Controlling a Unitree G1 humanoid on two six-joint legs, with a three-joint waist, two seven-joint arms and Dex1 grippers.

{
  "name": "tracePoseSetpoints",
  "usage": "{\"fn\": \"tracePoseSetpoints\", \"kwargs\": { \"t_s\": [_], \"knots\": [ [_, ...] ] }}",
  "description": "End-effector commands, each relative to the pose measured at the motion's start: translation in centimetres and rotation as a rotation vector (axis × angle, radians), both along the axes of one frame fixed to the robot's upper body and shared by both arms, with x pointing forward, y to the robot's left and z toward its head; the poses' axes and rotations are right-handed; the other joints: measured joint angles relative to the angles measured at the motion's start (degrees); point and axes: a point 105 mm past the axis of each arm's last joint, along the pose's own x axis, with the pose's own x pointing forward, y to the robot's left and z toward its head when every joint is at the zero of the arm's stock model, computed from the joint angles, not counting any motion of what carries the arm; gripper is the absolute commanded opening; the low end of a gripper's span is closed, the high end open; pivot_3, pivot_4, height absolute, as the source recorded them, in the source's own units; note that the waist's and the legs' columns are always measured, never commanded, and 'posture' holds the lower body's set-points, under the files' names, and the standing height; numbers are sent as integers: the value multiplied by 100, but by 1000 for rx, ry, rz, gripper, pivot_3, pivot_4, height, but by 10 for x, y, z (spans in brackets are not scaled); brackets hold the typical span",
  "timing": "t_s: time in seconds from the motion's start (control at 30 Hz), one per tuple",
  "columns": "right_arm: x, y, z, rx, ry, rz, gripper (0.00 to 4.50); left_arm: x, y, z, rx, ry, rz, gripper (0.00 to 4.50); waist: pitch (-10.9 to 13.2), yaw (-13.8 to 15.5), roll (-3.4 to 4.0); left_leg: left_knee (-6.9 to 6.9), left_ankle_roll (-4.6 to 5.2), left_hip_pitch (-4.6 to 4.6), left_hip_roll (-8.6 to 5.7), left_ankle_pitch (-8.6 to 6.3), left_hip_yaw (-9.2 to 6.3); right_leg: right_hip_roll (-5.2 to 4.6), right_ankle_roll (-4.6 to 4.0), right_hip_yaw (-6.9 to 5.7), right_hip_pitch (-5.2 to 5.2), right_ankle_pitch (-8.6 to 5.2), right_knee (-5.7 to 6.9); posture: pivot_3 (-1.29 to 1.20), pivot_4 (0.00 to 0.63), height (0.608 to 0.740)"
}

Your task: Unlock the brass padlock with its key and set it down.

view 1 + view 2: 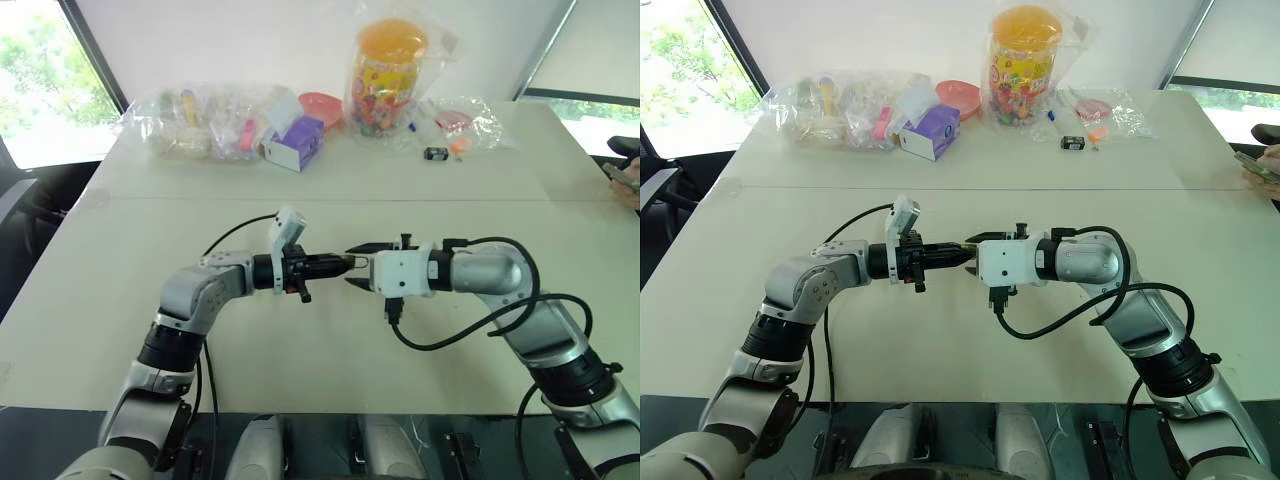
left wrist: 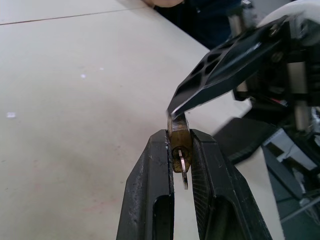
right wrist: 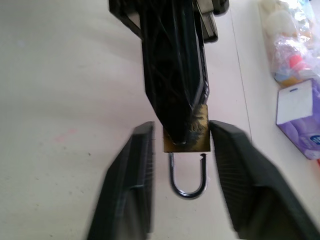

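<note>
Slippage is the main risk: the left claw point(image 1: 340, 266) alone pinches the brass padlock point(image 2: 179, 143) above the worktop point(image 1: 330, 345), so a jolt could drop it. To its right, the right claw point(image 1: 352, 265) stands spread, gripping nothing. The left wrist view shows the key point(image 2: 184, 167) in the keyhole; the right wrist view shows the shackle point(image 3: 188, 176) with one leg apparently free.

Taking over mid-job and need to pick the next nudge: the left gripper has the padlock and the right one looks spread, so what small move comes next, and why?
Probably ease the right gripper straight back. The left gripper is clamped on the brass padlock above the table, key in its end. The shackle seems sprung free on one side, and the right fingers stand apart beside the body, gripping nothing.
</note>
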Motion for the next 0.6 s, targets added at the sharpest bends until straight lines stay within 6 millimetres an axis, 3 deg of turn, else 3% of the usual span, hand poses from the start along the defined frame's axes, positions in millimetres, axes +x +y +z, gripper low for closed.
{"fn": "tracePoseSetpoints", "kwargs": {
  "t_s": [0.03,0.1,0.17,0.43,0.6],
  "knots": [
    [-3,-12,17,58,18,-44,4189,0,7,14,-5,-57,-15,0,0,3,0,0,0,0,0,0,0,0,0,0,0,0,0,0,150,735],
    [-5,-17,21,110,83,-78,4426,-2,10,12,4,-57,-29,0,0,3,0,0,0,0,0,0,0,-1,0,0,0,0,0,0,150,735],
    [-8,-18,25,185,157,-96,3998,-4,12,11,8,-53,-42,0,0,5,0,0,0,0,0,0,0,-3,0,0,0,0,-1,0,150,735],
    [2,-10,29,336,203,-169,9,-7,9,15,-12,-49,-95,0,0,0,0,-1,0,0,1,0,-1,-2,0,0,0,0,-1,0,150,735],
    [5,-6,18,344,229,-199,9,-9,7,23,-35,-51,-120,0,0,5,0,-1,0,-1,0,0,-1,-1,0,0,0,0,-1,0,150,735]
  ]
}}
